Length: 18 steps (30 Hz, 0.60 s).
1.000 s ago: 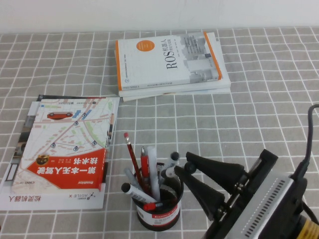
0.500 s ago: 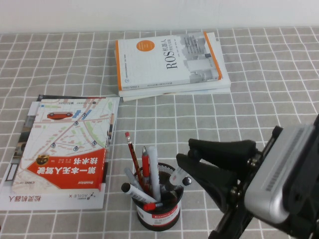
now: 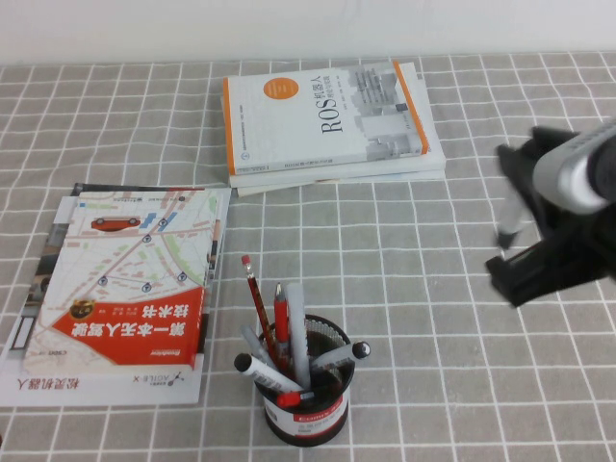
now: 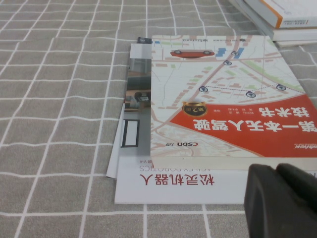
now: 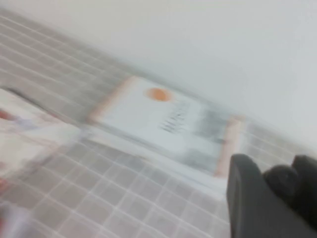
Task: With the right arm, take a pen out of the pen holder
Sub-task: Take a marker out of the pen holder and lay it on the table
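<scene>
The right claw (image 3: 512,207) hangs in the air at the right edge of the desk (image 3: 433,308), turned on its side, and it is closed on a pen (image 3: 506,231). The pen is a pale grey marker that sits between the two black fingers (image 5: 247,198) and pokes down out of them with its dark tip toward the checked cloth. In the right wrist view a dark rounded end shows wedged between those fingers.

The pen is clear of the pen holder (image 3: 306,404). The black mesh pen holder stands on the desk well apart from this claw, off to its left and closer to the robot. It holds a red pencil (image 3: 255,303), a red pen (image 3: 279,318) and several grey markers (image 3: 339,356).

A stack of white books with an orange spine (image 3: 327,120) lies to the claw's left and farther from the robot. A red book with a map cover (image 3: 135,279) lies far to the claw's left, beyond the pen holder.

The left claw (image 4: 280,198) is closer to the robot than that red book and the white booklet (image 4: 163,186) under it. I cannot tell whether it is open or closed.
</scene>
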Tool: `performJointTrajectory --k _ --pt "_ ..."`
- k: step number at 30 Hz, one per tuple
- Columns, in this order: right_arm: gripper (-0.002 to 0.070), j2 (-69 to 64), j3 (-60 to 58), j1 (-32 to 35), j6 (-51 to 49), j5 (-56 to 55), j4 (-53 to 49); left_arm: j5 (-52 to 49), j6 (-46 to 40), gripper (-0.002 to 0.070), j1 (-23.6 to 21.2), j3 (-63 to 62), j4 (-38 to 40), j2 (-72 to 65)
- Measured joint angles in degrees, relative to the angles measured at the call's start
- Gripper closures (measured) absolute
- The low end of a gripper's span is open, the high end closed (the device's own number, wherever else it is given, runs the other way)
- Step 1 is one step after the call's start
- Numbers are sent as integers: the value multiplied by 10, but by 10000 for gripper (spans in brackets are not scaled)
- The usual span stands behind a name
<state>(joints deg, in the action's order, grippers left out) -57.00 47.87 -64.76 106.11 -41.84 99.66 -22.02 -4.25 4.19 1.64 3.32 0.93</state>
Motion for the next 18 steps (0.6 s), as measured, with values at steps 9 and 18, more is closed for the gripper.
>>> performJointTrajectory --k 9,18 --pt "557 -1 12 0 54 35 1 0 0 678 0 0 0 0" --pt "557 -3 -23 2 -71 63 -28 0 0 678 0 0 0 0"
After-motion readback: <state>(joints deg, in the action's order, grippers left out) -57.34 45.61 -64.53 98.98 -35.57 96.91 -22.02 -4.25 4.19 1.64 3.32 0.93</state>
